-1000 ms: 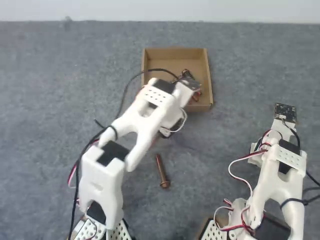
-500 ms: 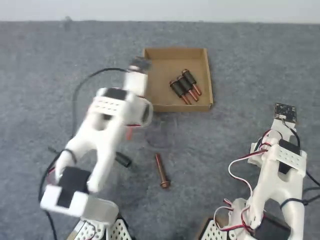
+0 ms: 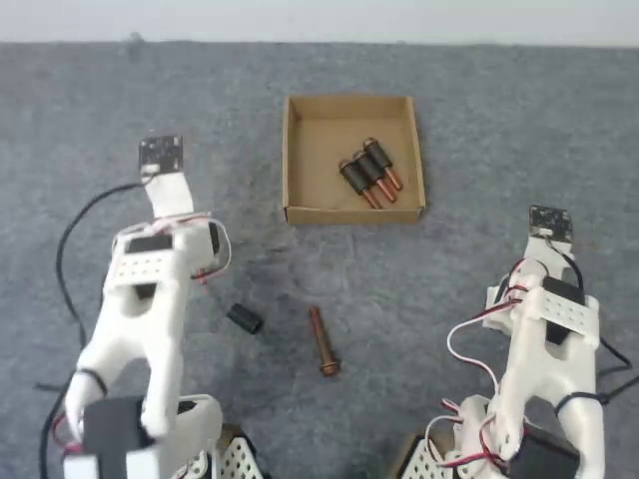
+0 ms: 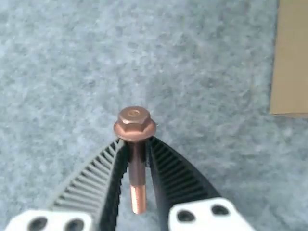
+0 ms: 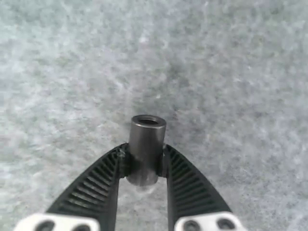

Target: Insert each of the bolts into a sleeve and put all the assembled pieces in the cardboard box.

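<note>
My left gripper (image 4: pixel 136 143) is shut on a copper bolt (image 4: pixel 134 126), gripping its shank with the hex head poking out past the fingertips. My right gripper (image 5: pixel 144 151) is shut on a black sleeve (image 5: pixel 147 137), with its open bore facing outward. The cardboard box (image 3: pixel 296 160) sits at the back centre and holds three assembled pieces (image 3: pixel 370 172) side by side. A loose black sleeve (image 3: pixel 244 318) and a loose bolt (image 3: pixel 321 340) lie on the carpet between the arms. The left arm (image 3: pixel 150 289) stands left of the box, and the right arm (image 3: pixel 546 309) stands at the front right.
Grey carpet covers the table. A corner of the box (image 4: pixel 291 57) shows in the left wrist view, off to the side of the held bolt. Cables loop around both arms. There is open carpet between the box and the loose parts.
The left arm has swung from over the box back to the left side of the table, uncovering the three pieces in the box. The right arm has shifted slightly.
</note>
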Motion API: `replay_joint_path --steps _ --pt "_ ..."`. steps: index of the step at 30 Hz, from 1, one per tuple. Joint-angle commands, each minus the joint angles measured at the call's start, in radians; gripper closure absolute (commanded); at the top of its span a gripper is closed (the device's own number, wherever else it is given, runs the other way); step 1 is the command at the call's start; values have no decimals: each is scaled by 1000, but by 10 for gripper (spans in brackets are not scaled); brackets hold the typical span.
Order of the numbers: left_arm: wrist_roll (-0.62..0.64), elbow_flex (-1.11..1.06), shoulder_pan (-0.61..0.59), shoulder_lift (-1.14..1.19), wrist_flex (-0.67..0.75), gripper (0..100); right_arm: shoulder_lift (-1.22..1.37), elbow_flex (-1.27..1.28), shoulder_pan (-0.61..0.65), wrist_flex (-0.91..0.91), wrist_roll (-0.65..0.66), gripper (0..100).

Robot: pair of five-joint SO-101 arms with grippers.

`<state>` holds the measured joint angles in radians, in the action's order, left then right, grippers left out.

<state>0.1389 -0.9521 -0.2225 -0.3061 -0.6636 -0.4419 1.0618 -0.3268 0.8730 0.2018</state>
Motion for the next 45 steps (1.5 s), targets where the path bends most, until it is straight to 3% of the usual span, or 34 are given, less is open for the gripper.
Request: replay_joint_path --steps 1,6,16,22,27,33,36,40,45 --pt "6 -85 -9 -140 86 988 -16 -12 67 -22 12 991" --pt "6 -197 -9 -207 133 988 -18 -12 188 -171 31 990" --pt "6 -249 -106 -215 153 988 -5 -6 306 -662 324 991" --pt "6 -252 -106 -215 153 988 -4 -6 335 -926 331 991" --pt "6 -254 -106 -215 153 988 27 8 337 -1006 330 991" --pt "6 -255 -106 -215 152 988 283 20 343 -1320 328 991" --pt "6 -255 -106 -215 152 988 437 21 346 -1580 269 991" --pt "6 -255 -104 -215 152 988 579 8 349 -1847 77 991" --pt "6 -255 -103 -215 153 988 670 -37 380 -1885 -77 991"
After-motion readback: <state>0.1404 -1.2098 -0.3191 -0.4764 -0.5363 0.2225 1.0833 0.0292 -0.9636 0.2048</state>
